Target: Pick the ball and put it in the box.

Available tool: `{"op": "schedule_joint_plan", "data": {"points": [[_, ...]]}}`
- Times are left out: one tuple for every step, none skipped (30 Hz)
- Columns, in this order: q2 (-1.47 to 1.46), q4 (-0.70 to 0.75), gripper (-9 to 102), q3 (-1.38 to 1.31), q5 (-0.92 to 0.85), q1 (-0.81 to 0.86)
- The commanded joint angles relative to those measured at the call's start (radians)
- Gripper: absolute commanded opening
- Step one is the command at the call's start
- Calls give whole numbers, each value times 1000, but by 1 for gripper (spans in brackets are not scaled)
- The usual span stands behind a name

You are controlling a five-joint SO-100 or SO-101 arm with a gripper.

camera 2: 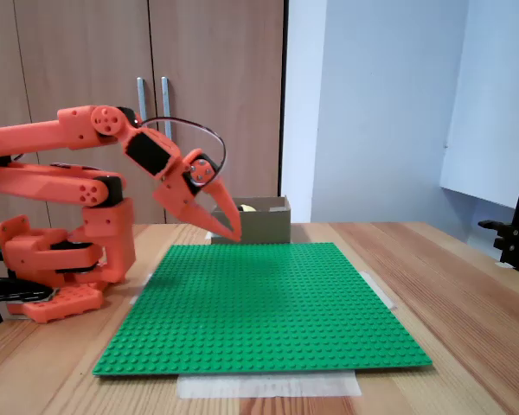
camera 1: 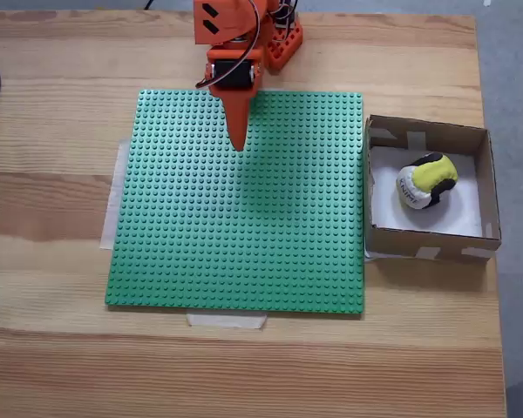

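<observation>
Only small dark lettering on the ball (camera 1: 425,181), too blurred to read.

Orange arm folded low, claw (camera 1: 237,144) (camera 2: 232,233) closed to a point, tilted downward, holding nothing

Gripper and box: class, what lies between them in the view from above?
Only bare green baseplate separates gripper from box; the ball sits inside.

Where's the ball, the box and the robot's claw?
ball (camera 1: 428,180), fixed view from above, yellow patch.
box (camera 1: 427,131), same view, far cardboard wall.
gripper (camera 1: 237,144), same view, tip of shut fingers.
</observation>
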Motion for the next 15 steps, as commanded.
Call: {"op": "schedule_joint_plan", "data": {"points": [[38,-11,-1,11,-14,15],[46,-9,-1,21,-18,17],[55,-9,-1,32,-21,18],[61,-9,-1,44,-26,18],[66,-9,-1,55,-29,20],[69,-9,-1,67,-31,21],[71,-11,-1,77,-34,21],[71,-14,-1,86,-35,23],[72,-18,-1,95,-35,25],[72,-23,-1,101,-35,26],[72,-26,-1,109,-35,26],[72,-29,-1,115,-35,26],[72,-32,-1,123,-35,26],[72,-37,-1,130,-37,28],[72,-41,-1,137,-38,29]]}}
